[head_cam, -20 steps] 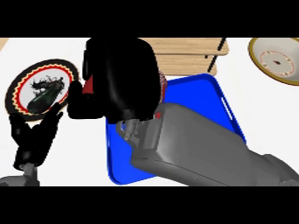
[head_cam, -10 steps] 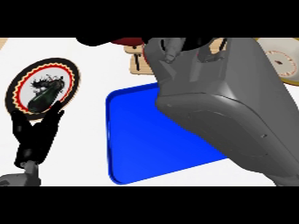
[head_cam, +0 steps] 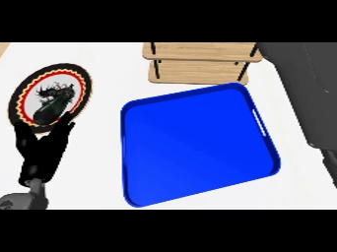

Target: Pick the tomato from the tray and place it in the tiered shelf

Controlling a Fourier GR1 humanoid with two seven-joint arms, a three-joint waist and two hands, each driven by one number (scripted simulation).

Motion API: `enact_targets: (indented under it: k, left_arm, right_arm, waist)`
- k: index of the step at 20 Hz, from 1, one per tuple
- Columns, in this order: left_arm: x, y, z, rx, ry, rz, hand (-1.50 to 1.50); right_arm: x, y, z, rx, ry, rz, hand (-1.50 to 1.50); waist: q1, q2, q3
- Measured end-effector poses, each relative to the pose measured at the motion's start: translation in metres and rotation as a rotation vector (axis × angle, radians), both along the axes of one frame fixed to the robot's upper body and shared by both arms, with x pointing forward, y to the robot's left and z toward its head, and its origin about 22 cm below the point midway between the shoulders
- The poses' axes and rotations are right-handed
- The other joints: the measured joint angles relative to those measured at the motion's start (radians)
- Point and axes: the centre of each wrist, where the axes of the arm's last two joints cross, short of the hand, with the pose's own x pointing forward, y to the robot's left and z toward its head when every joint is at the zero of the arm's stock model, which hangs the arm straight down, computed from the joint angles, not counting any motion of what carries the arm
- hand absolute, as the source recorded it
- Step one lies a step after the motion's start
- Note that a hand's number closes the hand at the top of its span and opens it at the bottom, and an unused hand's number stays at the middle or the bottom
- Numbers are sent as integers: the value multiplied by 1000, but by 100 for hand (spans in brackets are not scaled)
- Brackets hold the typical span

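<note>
The blue tray (head_cam: 193,147) lies in the middle of the white counter (head_cam: 91,64), and nothing is in it. The tomato does not show anywhere in the head view. The boards of the tiered shelf (head_cam: 200,51), just behind the tray, show nothing red, so I cannot tell where it is; it may be hidden behind the right forearm (head_cam: 317,98) at the right edge. The right hand itself is out of the view. The left hand (head_cam: 44,147) rests at the lower left, fingers spread and pointing up, holding nothing, in front of the patterned plate (head_cam: 51,96). A tomato is probably light, round and smooth, with soft skin that bruises easily. I think it is best taken around its middle, fingers against thumb
</note>
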Motion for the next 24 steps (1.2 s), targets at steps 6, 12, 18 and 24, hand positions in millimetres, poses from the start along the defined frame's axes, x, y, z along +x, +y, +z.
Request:
enact_targets:
  k: [6,12,18,24]
  left_arm:
    - [1,0,-2,-1,-10,-7,0]
    - [0,-2,0,7,-16,-11,0]
    - [3,-1,1,6,-11,-15,0]
    - [5,-6,2,8,-11,-20,0]
  right_arm:
    - [28,-15,1,-36,66,-3,150]
    - [58,-30,-13,-96,96,2,150]
    - [81,-45,-31,-114,96,-9,150]
    - [97,-47,-44,-135,74,-24,150]
  waist:
    - [6,2,1]
    - [13,5,0]
    - [16,8,0]
    - [23,11,0]
